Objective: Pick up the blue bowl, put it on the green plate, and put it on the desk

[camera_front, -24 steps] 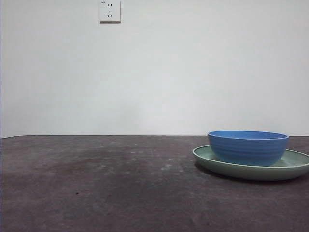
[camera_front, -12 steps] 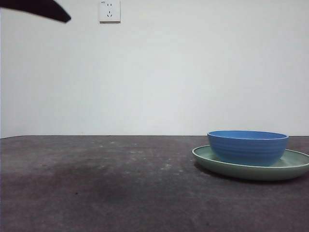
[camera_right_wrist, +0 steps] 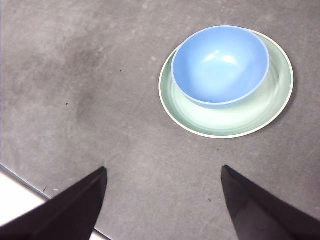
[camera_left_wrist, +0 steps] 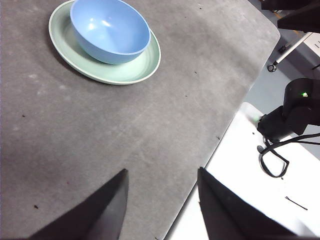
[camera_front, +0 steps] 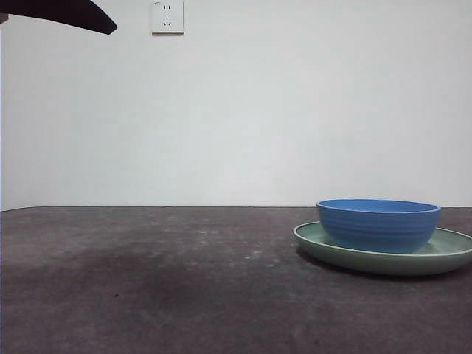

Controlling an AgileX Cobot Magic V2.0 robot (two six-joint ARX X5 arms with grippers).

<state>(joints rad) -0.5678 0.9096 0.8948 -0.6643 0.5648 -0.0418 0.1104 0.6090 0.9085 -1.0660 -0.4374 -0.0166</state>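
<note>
Black arm tip (camera_front: 70,15) at top left corner of front view, high above the desk (camera_front: 147,280); unclear which arm. White wall socket (camera_front: 167,16) just right of it. Farther right, blue bowl (camera_front: 378,224) seated upright in green plate (camera_front: 450,258), off-centre toward 1 rim, plate flat on the desk. Left gripper (camera_left_wrist: 161,200) raised over the desk near its edge, 2 jaws parted about halfway, nothing held, well apart from the bowl. Right gripper (camera_right_wrist: 164,200) likewise aloft, 2 jaws spread wide, empty, bowl and plate beyond the tips.
</note>
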